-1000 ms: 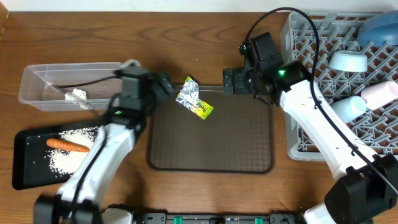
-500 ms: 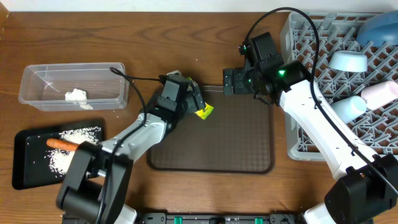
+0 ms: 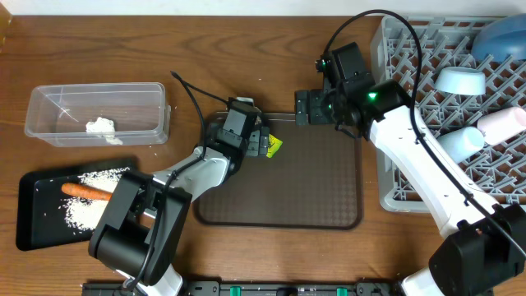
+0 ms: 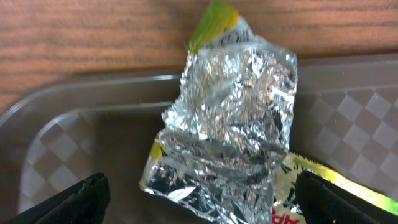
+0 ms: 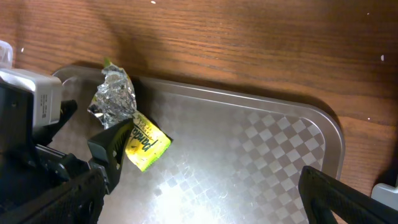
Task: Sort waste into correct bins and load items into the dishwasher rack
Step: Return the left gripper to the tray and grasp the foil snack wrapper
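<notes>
While it is hovering spread, the left gripper [image 4: 199, 193] is flanking the snack packet [image 4: 230, 118]. The right gripper [image 5: 202, 193] is gaping too.

snack packet [image 3: 272, 146] on serving tray [image 3: 288, 193] | carrot [image 3: 86, 191] in flat tray [image 3: 29, 224] | tissue [image 3: 100, 125] in tub [image 3: 138, 115]

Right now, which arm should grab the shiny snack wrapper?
Left. The left tool hangs open right over the wrapper, one finger on each side. The right tool is open too, but sits apart at the tray's back edge.
</notes>
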Robot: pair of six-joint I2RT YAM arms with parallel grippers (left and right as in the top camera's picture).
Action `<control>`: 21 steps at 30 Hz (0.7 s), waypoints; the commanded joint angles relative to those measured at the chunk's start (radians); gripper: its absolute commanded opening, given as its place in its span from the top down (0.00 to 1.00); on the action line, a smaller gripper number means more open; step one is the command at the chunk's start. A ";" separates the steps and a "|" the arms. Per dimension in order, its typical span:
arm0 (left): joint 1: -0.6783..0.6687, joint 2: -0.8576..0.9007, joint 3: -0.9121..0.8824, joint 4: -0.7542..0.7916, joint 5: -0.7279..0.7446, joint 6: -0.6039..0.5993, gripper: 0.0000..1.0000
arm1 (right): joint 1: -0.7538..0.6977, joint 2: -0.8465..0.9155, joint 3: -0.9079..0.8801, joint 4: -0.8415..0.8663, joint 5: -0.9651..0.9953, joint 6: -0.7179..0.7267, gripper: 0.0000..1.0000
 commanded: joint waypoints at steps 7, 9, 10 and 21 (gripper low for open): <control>-0.002 0.009 0.027 -0.001 -0.029 -0.031 0.02 | -0.001 -0.002 0.004 -0.001 0.010 0.013 0.01; -0.003 0.009 0.027 0.000 -0.029 -0.052 0.02 | -0.001 -0.002 0.004 -0.001 0.010 0.013 0.01; -0.003 0.009 0.027 0.000 -0.029 -0.052 0.02 | -0.001 -0.002 0.004 -0.001 0.010 0.013 0.01; -0.003 0.050 0.027 0.001 0.003 -0.051 0.02 | -0.001 -0.002 0.004 -0.001 0.010 0.013 0.01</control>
